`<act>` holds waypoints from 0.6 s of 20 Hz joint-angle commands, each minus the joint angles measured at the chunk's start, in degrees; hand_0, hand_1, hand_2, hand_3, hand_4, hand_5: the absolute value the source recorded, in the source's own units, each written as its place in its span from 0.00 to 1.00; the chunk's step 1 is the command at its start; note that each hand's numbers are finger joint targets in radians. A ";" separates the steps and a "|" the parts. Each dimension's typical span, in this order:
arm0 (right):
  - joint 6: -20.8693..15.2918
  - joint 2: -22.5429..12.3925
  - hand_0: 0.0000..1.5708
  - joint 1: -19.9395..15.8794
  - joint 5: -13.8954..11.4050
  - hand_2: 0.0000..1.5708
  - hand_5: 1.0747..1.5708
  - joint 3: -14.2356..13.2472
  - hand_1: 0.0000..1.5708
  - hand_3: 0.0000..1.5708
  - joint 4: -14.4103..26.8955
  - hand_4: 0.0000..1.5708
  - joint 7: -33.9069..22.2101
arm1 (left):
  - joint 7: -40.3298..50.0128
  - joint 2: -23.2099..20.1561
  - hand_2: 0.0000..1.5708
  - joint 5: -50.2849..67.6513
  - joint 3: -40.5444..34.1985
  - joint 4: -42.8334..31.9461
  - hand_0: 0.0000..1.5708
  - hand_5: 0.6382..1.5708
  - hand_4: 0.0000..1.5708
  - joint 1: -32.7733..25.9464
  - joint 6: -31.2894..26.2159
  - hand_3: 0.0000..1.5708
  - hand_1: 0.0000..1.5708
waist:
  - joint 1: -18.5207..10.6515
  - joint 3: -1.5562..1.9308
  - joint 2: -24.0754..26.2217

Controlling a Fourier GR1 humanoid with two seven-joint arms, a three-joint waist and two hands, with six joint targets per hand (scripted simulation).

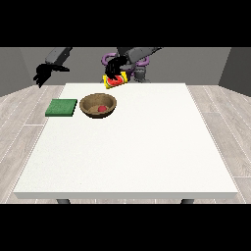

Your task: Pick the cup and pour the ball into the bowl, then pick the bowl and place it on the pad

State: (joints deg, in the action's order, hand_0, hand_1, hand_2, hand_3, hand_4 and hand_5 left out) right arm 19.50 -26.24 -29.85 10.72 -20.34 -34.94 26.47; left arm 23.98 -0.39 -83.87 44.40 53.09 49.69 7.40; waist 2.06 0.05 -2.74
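A brown wooden bowl [98, 105] sits on the white table [132, 147] at the back left, with a small red ball [102, 109] inside it. Above and behind the bowl, a yellow and red cup [116, 81] is held tipped on its side, mouth towards the bowl. The black hand at the view's right [115, 68] is curled round the cup. A green pad [62, 107] lies flat to the left of the bowl. The hand at the view's left [43, 73] hangs in the air beyond the table's back left corner, fingers relaxed and pointing down, holding nothing.
The robot's torso [139, 72] stands behind the table's far edge. Grey walls and a wooden floor surround the table.
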 commanded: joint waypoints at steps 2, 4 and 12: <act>-0.75 -0.02 0.00 1.80 -1.00 0.00 0.89 -0.10 0.00 0.11 2.17 0.00 3.28 | -3.70 -0.63 1.00 -4.91 2.14 1.11 0.96 0.86 0.77 8.04 -9.69 1.00 0.96 | -2.81 0.07 1.04; -0.48 -0.31 0.00 0.68 0.43 0.00 0.89 -0.65 0.00 0.12 1.28 0.00 0.47 | -5.46 -2.04 1.00 -5.56 -0.22 0.08 0.98 0.88 0.76 6.65 -7.75 1.00 0.98 | -1.41 -0.02 1.34; 1.75 3.00 0.00 -0.30 1.48 0.00 0.97 1.04 0.00 0.00 1.66 0.27 -3.30 | -5.42 0.32 1.00 -9.39 -2.54 1.24 0.97 0.88 0.76 5.93 -8.90 1.00 0.97 | -1.21 -0.04 0.01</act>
State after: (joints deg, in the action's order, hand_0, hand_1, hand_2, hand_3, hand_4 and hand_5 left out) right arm 19.84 -25.80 -28.81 11.39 -20.28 -33.85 25.81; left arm 17.69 -1.19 -91.67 42.18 54.29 55.29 -0.87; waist 0.67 0.02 -1.57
